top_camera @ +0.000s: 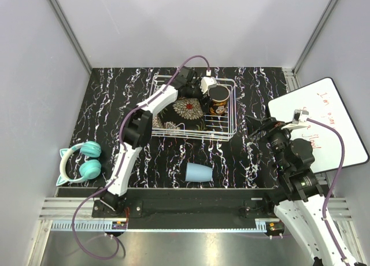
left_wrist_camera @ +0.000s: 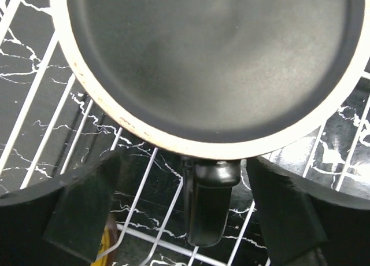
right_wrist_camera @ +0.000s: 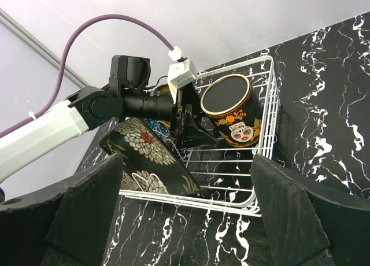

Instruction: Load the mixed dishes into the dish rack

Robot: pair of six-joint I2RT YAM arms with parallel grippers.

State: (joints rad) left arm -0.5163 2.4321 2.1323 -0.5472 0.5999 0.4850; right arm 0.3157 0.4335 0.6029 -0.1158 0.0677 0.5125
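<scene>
The white wire dish rack (top_camera: 226,125) stands at the back centre. In it the black square floral plate (top_camera: 188,109) leans on edge, and the dark floral mug (top_camera: 218,99) sits tilted at the right end. My left gripper (top_camera: 203,88) is inside the rack, open. In the left wrist view its jaws (left_wrist_camera: 184,208) stand apart on either side of the mug's black handle (left_wrist_camera: 208,202), below the mug's dark, cream-rimmed round face (left_wrist_camera: 208,58). The light-blue cup (top_camera: 199,172) lies on its side in front of the rack. My right gripper (top_camera: 263,130) is open and empty, right of the rack.
Teal cat-ear headphones (top_camera: 81,162) lie at the left edge. A whiteboard (top_camera: 321,121) with red writing lies at the right. In the right wrist view a blue-patterned piece (right_wrist_camera: 155,126) shows behind the plate (right_wrist_camera: 150,156). A yellow edge (left_wrist_camera: 107,250) shows below the left finger.
</scene>
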